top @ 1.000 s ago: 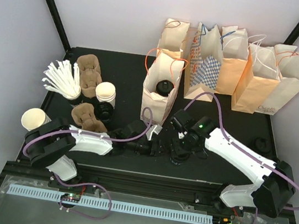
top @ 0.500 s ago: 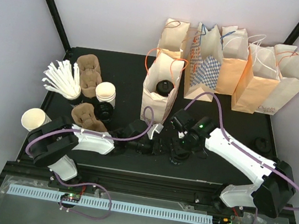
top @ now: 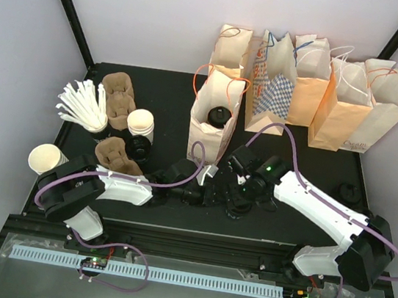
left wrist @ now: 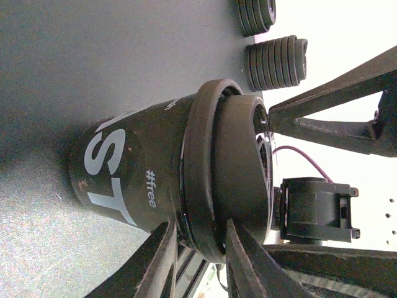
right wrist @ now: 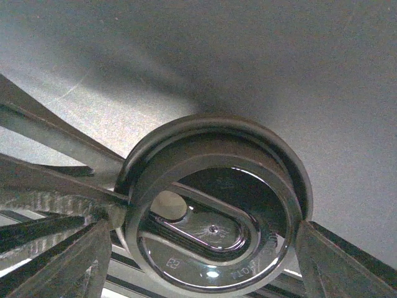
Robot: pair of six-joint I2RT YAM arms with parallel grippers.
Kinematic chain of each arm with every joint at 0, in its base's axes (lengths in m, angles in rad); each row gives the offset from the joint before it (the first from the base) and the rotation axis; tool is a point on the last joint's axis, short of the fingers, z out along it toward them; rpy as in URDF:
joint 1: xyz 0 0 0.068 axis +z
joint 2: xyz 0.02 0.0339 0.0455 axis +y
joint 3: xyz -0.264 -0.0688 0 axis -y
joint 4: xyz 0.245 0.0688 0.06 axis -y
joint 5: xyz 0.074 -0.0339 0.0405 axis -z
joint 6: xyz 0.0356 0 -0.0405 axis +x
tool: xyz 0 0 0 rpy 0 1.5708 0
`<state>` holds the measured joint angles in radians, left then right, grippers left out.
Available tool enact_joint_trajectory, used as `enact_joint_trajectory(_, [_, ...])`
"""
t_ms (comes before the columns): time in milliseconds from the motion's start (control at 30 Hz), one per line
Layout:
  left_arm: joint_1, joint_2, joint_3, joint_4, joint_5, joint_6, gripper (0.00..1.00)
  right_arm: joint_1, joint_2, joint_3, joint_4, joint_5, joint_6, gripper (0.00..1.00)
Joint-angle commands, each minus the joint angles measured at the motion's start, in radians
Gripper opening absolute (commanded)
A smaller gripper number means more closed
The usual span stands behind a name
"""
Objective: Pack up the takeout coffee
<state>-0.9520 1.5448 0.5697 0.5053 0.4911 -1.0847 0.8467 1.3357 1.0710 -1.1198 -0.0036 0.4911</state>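
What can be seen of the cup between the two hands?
The cup looks dark, of paper, with pale lettering that includes "#free". A glossy black plastic lid with a raised rim caps it. It is upright, on or just above the table. The fingers of the left hand hug the lid's rim; contact is unclear. The right hand straddles the lid, open.
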Motion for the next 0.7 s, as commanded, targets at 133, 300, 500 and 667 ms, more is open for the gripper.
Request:
enact_joint_trajectory(133, [-0.001, 0.001, 0.036, 0.003, 0.012, 0.019, 0.24, 0.0, -0.001, 0.017, -0.013, 0.001, -0.033, 0.84])
enact_joint_trajectory(300, [-0.001, -0.001, 0.038, -0.005, 0.016, 0.023, 0.23, -0.001, 0.009, 0.002, -0.011, 0.019, -0.034, 0.91])
enact_joint_trajectory(500, [-0.002, -0.004, 0.036, -0.011, 0.015, 0.027, 0.22, -0.002, 0.009, -0.008, 0.003, 0.008, -0.038, 0.87])
enact_joint_trajectory(667, [-0.002, -0.002, 0.038, -0.012, 0.016, 0.026, 0.21, -0.001, 0.017, -0.024, 0.021, -0.01, -0.031, 0.79])
